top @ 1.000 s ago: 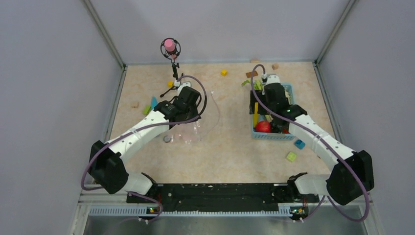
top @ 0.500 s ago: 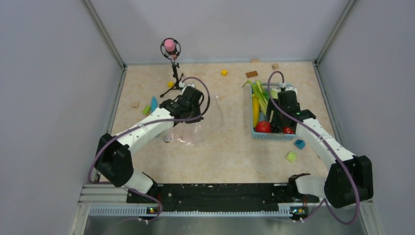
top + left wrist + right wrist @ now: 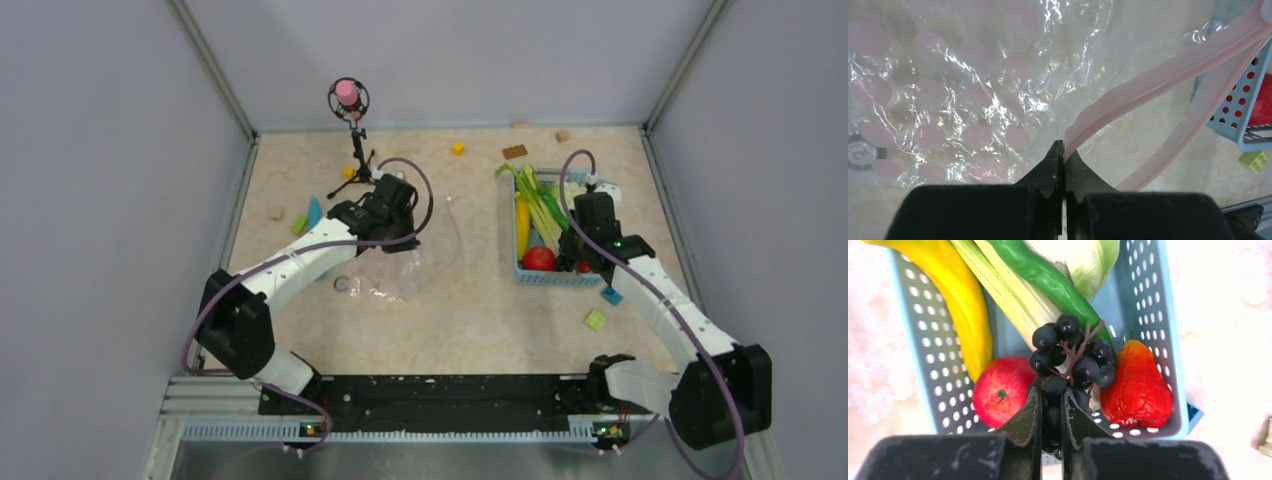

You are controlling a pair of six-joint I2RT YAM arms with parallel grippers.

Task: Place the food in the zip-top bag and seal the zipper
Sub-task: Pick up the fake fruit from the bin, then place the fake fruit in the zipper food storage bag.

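Note:
The clear zip-top bag (image 3: 388, 276) lies crumpled at centre-left, its pale pink zipper (image 3: 1148, 82) curving up from it as an open loop. My left gripper (image 3: 1064, 147) is shut on one strip of that zipper; from above it sits at the bag's far edge (image 3: 385, 218). The food lies in the light-blue basket (image 3: 1168, 315): yellow banana (image 3: 960, 295), red apple (image 3: 1000, 392), a second red fruit (image 3: 1138, 387), green pod (image 3: 1048, 275), leafy stalks (image 3: 1008, 295) and a dark grape bunch (image 3: 1073, 352). My right gripper (image 3: 1051, 395) is shut on the bunch's lower grapes, over the basket's near end (image 3: 580, 250).
A microphone stand (image 3: 348, 100) rises at the back left. Small coloured blocks are scattered around: yellow (image 3: 457, 148), brown (image 3: 514, 151), blue (image 3: 611, 295), green (image 3: 595, 320). A small grey disc (image 3: 342, 284) lies by the bag. Grey walls enclose the table.
My right gripper moved from the basket's left side to its near end and closed on the grape bunch. The left gripper kept its hold and the bag settled lower.

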